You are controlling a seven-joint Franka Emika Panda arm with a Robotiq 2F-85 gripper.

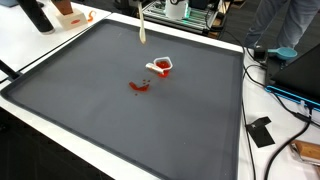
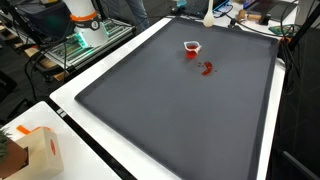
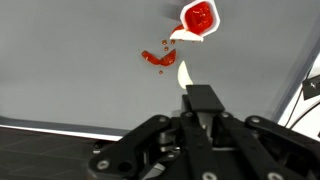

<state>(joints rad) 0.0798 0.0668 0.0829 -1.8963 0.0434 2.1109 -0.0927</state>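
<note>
- Above the grey mat point(image 1: 90, 110), your gripper point(image 3: 200, 97) hangs with its jaws pinched narrow on a pale utensil point(image 3: 183, 74) — tip pointing down.
- Mid-mat, the sauce cup point(image 3: 198, 18) stands near a red spill point(image 3: 158, 57) — just beyond the utensil's tip.

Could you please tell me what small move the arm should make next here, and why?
Probably ease the fingers down and forward toward the red smear. The pale tool they grip hangs above the mat, its tip short of the smear, which lies beside the sauce cup.
</note>
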